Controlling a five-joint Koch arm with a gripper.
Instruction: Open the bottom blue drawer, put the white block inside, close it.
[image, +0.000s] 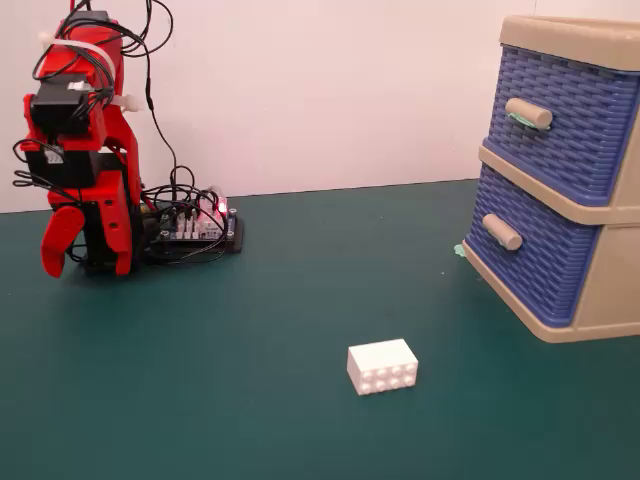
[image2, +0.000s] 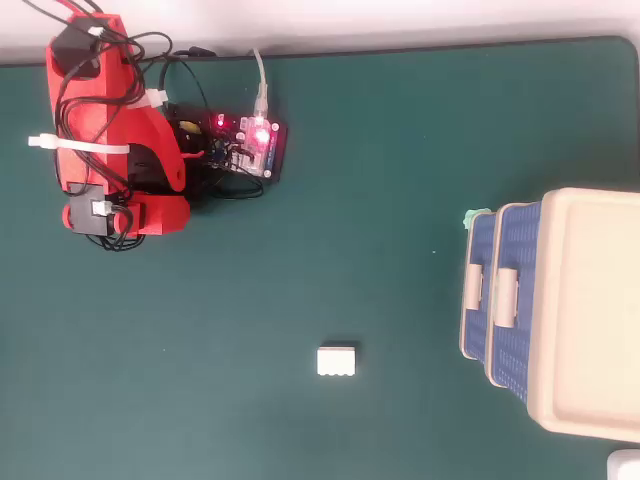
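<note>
- Fixed view: the red arm (image: 85, 150) sits folded at the upper left of the frame, its tool (image: 85, 262) hanging nose-down just above the green table (image: 250, 400) and holding nothing. One red jaw curves out to the left and the other drops straight beside it, with a gap between the tips, so the tool reads as released.
- Fixed view: the white block (image: 383, 366) lies in the lower middle, studs facing the camera, well apart from both arm and cabinet.
- Fixed view: the bottom blue drawer (image: 540, 255) at the right edge is shut, its plain peg handle (image: 502, 232) jutting out under the upper blue drawer (image: 570, 115), whose handle (image: 528, 113) carries a green smear. The two pegs sit close together, so a reach aimed slightly high would likely open the wrong drawer.
- Overhead view: arm (image2: 110, 150) at upper left, block (image2: 337, 361) in the lower middle, beige cabinet (image2: 590, 310) at the right edge. The cabinet appears to stand loose on the table, and a pull on the peg could drag the whole unit rather than slide the drawer.
- Overhead view: the tool is hidden under the arm's body here. The block lies in the open between arm and cabinet, so a low sweep toward the drawer might knock it.
</note>
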